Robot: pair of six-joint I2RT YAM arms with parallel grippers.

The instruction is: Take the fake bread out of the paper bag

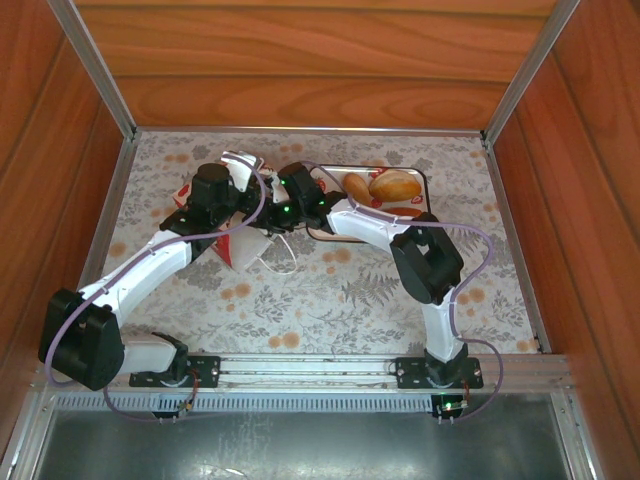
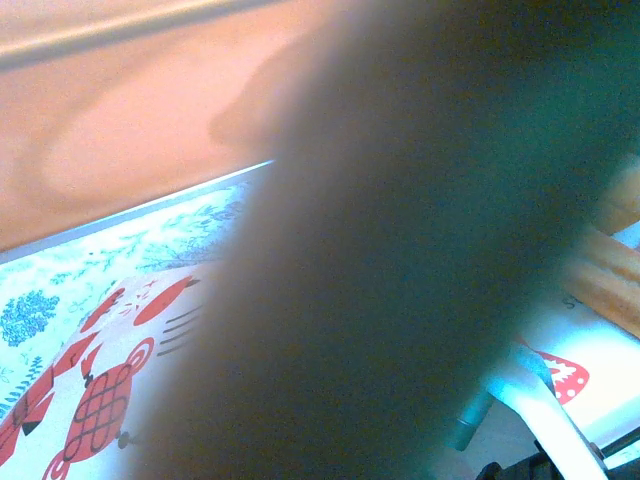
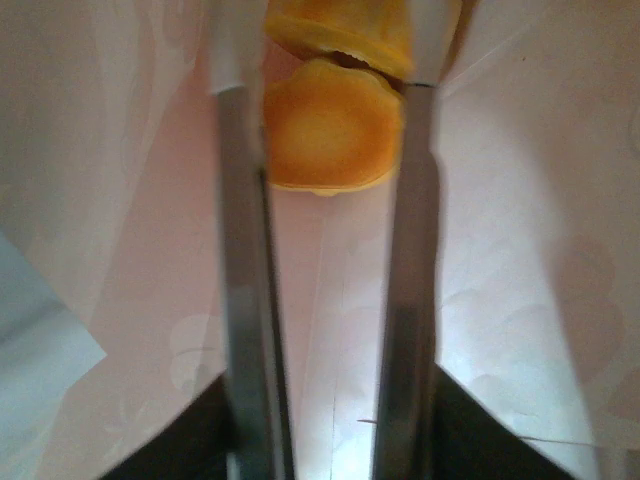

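The paper bag (image 1: 245, 245) lies tilted on the left half of the table, its mouth turned to the right. My left gripper (image 1: 235, 180) sits at the bag's upper rim, shut on the paper; a dark blur close to the lens blocks the left wrist view. My right gripper (image 1: 268, 200) reaches into the mouth from the right. Inside, between the bag's pale walls (image 3: 520, 200), an orange bun of fake bread (image 3: 330, 130) sits between the open fingertips of the right gripper (image 3: 335, 60), with a second piece (image 3: 340, 25) just behind it. Three more pieces of fake bread (image 1: 395, 185) lie on the tray.
The white tray (image 1: 420, 178) with red strawberries stands just right of the bag, under my right forearm; its corner (image 2: 600, 400) also appears in the left wrist view. A white cord handle (image 1: 283, 262) trails on the floral cloth. Wooden walls close in the left, right and far sides.
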